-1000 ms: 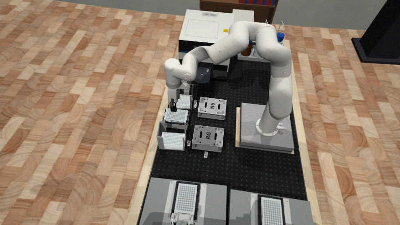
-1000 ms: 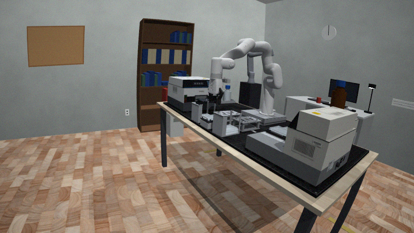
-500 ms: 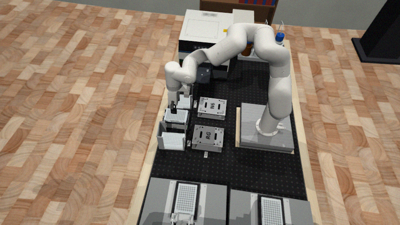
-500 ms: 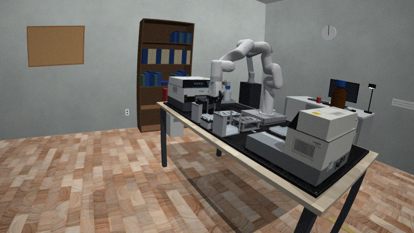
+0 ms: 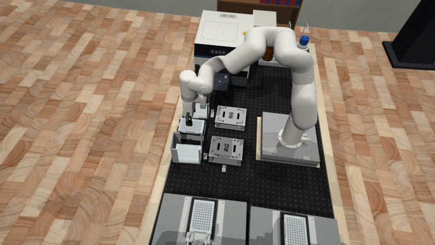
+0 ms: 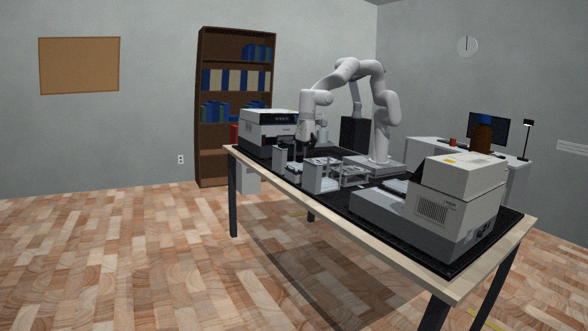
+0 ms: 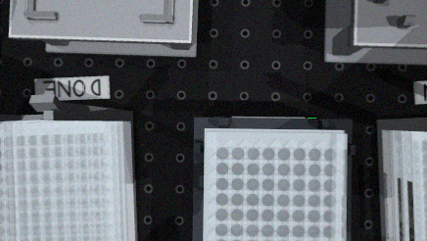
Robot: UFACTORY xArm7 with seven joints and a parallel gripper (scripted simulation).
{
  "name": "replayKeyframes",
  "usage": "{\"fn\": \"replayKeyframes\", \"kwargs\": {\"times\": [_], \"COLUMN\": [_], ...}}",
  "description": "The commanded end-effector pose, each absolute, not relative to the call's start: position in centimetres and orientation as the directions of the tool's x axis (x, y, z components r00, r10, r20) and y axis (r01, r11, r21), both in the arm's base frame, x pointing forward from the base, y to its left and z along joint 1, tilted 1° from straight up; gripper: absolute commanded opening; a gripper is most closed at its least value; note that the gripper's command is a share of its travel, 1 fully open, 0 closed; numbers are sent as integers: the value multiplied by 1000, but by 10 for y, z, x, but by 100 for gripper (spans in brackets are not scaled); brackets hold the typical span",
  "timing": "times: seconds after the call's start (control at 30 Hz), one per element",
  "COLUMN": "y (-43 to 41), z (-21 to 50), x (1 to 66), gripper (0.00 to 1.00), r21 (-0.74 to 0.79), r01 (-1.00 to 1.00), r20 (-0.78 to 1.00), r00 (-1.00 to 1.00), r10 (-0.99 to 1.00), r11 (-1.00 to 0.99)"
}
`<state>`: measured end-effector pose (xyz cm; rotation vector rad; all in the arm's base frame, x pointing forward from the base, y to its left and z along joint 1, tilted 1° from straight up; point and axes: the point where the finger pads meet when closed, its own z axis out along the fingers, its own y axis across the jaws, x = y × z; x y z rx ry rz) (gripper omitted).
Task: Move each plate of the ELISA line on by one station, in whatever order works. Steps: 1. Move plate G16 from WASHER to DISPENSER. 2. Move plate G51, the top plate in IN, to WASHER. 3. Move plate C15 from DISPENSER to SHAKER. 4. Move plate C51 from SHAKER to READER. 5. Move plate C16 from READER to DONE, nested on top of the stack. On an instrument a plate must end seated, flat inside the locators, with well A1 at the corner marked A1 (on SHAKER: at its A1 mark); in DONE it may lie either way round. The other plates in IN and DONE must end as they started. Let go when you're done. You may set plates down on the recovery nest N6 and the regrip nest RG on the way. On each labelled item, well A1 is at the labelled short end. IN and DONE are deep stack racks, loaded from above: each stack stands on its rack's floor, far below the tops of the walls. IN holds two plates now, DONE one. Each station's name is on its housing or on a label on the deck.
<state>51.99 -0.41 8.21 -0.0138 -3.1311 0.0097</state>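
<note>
Two plates lie flat in the trays of the two grey machines nearest the front edge, one plate (image 5: 201, 216) on the left and one plate (image 5: 295, 228) on the right, each snug in its tray so it cannot slide. Next back is the IN rack (image 5: 175, 151), its tall walls keeping its stack straight. Just past it sits the middle plate (image 7: 276, 181) with big round wells, flat in a dark holder whose name I cannot read. I think this is the plate to be picked next, because the claw (image 5: 188, 119) hangs right over it, pointing straight down. The claw is spread wide and holds nothing. Beyond it is the DONE rack (image 5: 207, 107) with its plates. The white arm (image 5: 299, 76) rises from its stand, bends over high, and reaches far to this side. Farthest back is a big white machine (image 5: 223, 30).
</note>
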Motion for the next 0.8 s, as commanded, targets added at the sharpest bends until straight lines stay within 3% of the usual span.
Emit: {"fn": "replayKeyframes", "kwargs": {"times": [0.0, 0.77], "y": [-4, -4], "z": [78, 55], "x": [522, 522], "gripper": [100, 100], "r21": [-6, -6], "r01": [9, 9], "r20": [5, 5], "r00": [-1000, -1000], "r10": [9, 9], "r11": [1000, 1000]}}
